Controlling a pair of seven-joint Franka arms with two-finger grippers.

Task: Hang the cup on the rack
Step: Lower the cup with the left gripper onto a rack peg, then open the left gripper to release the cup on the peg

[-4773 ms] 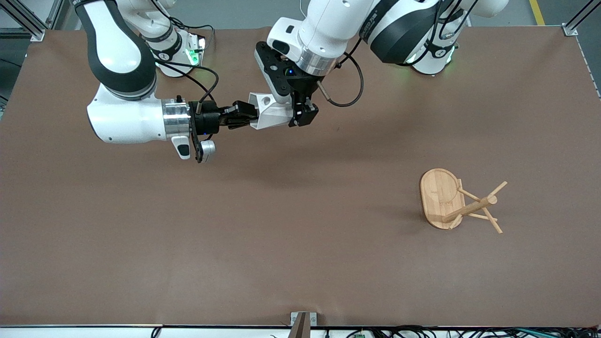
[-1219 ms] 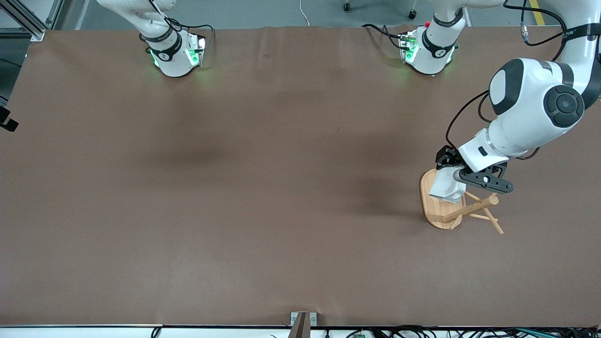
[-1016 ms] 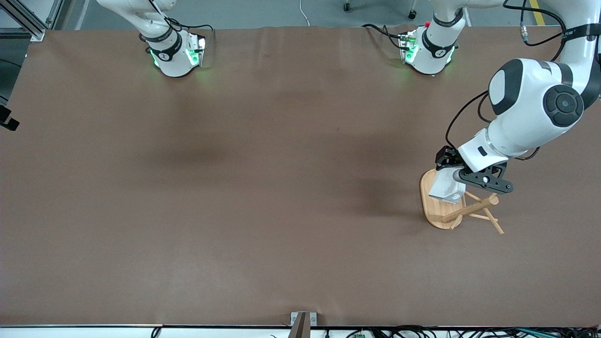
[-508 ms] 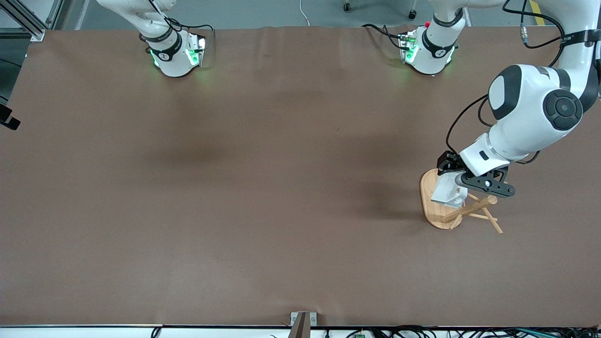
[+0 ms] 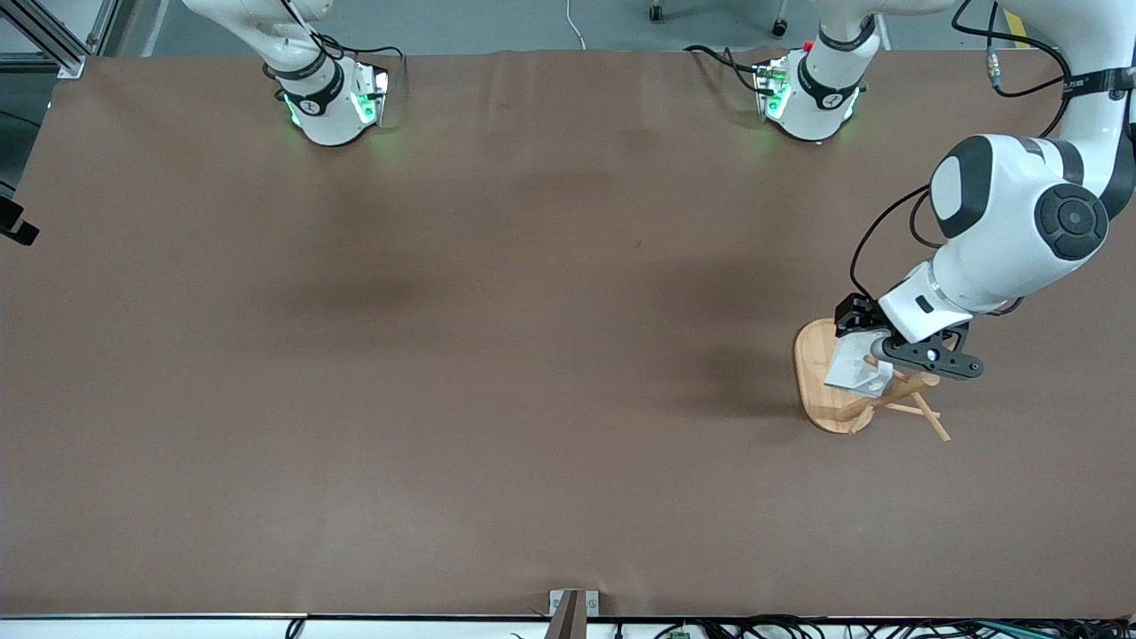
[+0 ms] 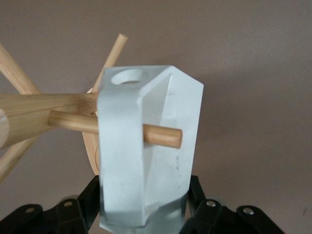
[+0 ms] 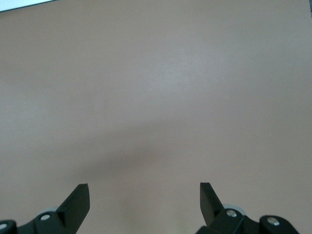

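Right arm: waits; only its base (image 5: 327, 102) and a bit of its gripper show in the front view, the base at the surface's edge by the robots, toward the right arm's end.
Right gripper (image 7: 145, 207): fingers spread wide apart, nothing between them; below it only bare brown surface (image 7: 156, 97).
Surface: brown sheet (image 5: 444, 355) carrying just the rack, which stands toward the left arm's end, well in from the edge by the front camera.
Rack (image 5: 825, 377): light bamboo, oval base flat on the surface, central post with thin pegs angled outward.
Cup (image 5: 854, 366): white, faceted, held over the rack's base and against the post. In the left wrist view one peg (image 6: 161, 135) passes through the gap of the cup's blocky handle (image 6: 119, 146) and sticks out past it; the round hole in the handle's end face is unfilled.
Left gripper (image 5: 865, 342): pinching the cup's body from both sides, black fingers (image 6: 204, 212) showing on either side of the cup's lower end; it hangs over the rack.
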